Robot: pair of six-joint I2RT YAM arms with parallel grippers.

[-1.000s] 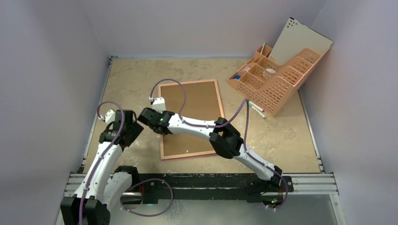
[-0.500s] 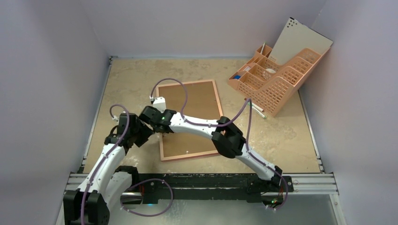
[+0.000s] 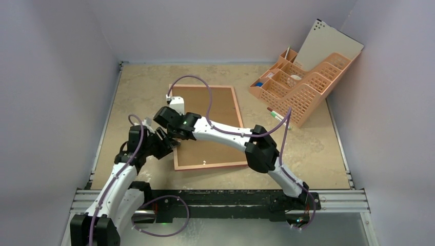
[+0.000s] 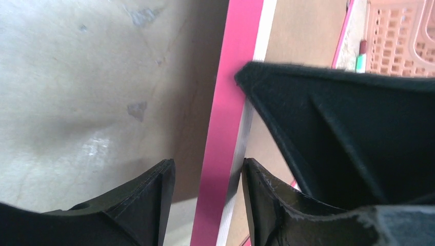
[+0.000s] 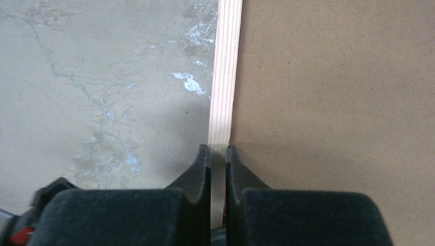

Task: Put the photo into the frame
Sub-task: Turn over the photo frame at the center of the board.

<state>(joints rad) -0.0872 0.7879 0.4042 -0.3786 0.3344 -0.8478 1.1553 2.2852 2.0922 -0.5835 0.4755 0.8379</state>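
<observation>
Top: the frame (image 3: 215,165), a thin pale-wood rim around a matte brown backing board (image 3: 220,107), has its left side lifted off the mottled beige table (image 3: 143,87) by the right gripper. Left wrist: left gripper (image 4: 205,173) half open astride its smooth pink rail, holding nothing. Right wrist: right gripper (image 5: 218,154) closed, tips at the grained wood rail.

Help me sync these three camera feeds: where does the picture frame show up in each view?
Top external: frame is reverse up, just left of picture centre.
Left wrist: its pink front is a strip from top centre to bottom.
Right wrist: its pale wood edge runs down the centre into the right gripper's shut jaws.
Shared landmark: the brown backing board, right of the frame's edge in both wrist views.
</observation>
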